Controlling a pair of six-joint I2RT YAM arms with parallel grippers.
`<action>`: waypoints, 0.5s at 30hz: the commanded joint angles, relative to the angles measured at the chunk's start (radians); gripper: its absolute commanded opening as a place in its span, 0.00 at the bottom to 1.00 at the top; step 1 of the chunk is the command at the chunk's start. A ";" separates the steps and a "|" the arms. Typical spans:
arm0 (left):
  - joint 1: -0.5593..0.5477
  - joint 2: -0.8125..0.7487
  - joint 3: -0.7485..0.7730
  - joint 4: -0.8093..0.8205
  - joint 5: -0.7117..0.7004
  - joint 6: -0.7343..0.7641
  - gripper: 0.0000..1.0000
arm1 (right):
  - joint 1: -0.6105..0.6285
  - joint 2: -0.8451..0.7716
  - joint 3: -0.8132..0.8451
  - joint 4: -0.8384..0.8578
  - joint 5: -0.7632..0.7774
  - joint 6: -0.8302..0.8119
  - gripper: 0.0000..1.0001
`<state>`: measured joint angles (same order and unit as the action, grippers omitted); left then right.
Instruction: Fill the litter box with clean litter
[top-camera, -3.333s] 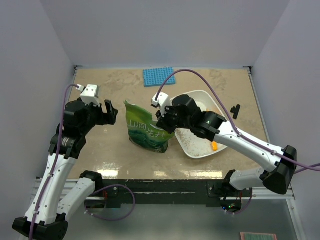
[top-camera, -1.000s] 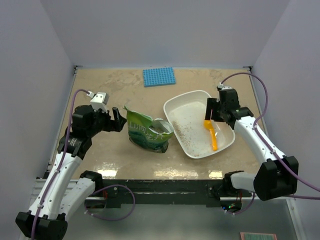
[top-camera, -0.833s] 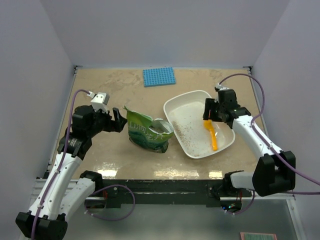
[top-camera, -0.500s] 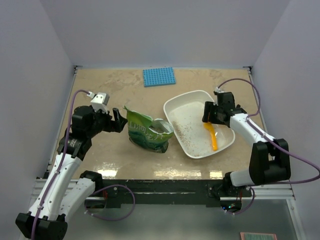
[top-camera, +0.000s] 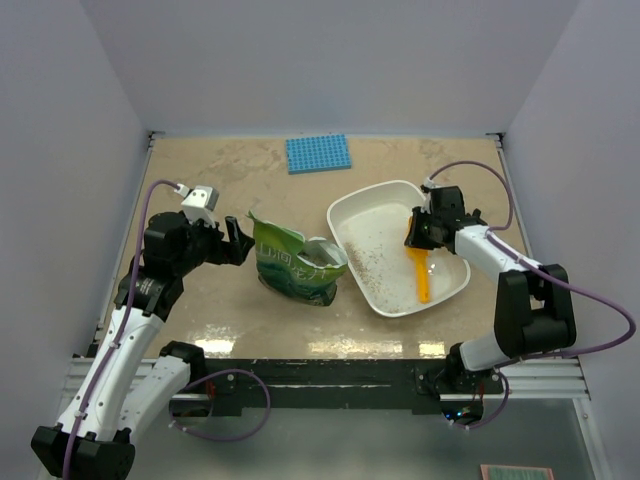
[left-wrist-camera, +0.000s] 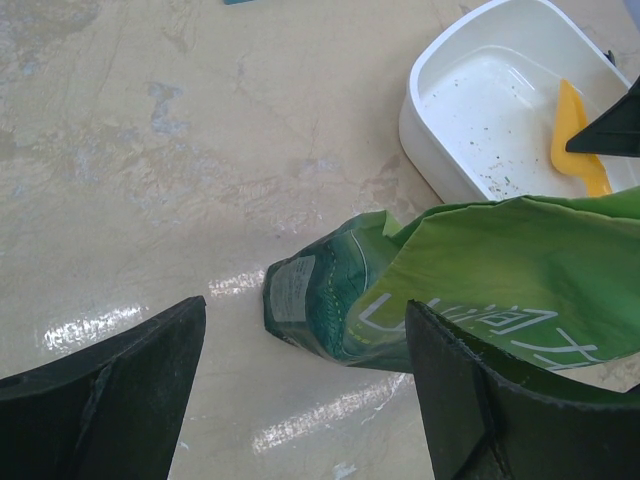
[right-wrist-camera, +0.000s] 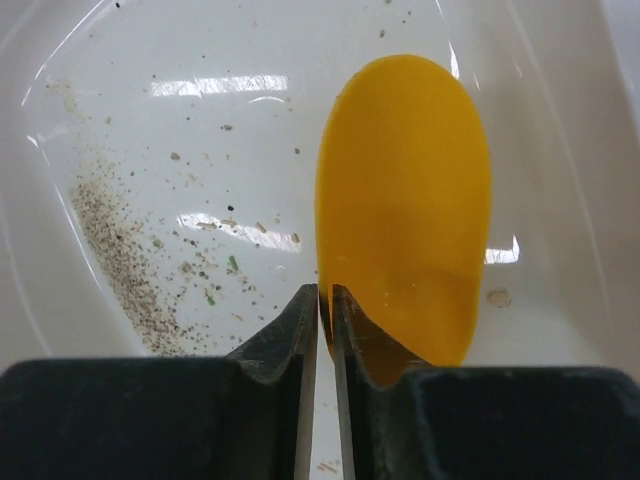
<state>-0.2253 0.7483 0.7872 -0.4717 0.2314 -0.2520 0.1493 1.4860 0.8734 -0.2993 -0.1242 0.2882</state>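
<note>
I'm clamping the right tool (right-wrist-camera: 325, 305) tight on the edge of the orange scoop (right-wrist-camera: 405, 190) inside the litter box (right-wrist-camera: 565, 120); my left tool (left-wrist-camera: 305, 303) is hovering, jaws spread wide, beside the green bag (left-wrist-camera: 490, 270).

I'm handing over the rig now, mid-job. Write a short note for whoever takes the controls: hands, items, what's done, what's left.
Left hand open, beside the green bag, not holding it.
Right hand shut on the edge of the orange scoop, inside the litter box.
Done: only a thin scatter of clean litter on the box floor.
Left: nearly all the filling; bag stands open left of the box.
</note>
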 joint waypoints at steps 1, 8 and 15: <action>-0.005 -0.010 -0.005 0.041 -0.006 -0.007 0.85 | -0.005 0.019 -0.016 0.040 -0.023 0.002 0.07; -0.005 -0.012 -0.002 0.038 -0.007 -0.009 0.85 | -0.005 -0.007 0.002 0.049 -0.043 0.012 0.00; -0.006 -0.009 0.014 0.024 -0.010 -0.001 0.85 | -0.014 -0.197 0.052 0.139 -0.325 0.152 0.00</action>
<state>-0.2253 0.7479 0.7872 -0.4725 0.2302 -0.2520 0.1432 1.4197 0.8639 -0.2745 -0.2287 0.3313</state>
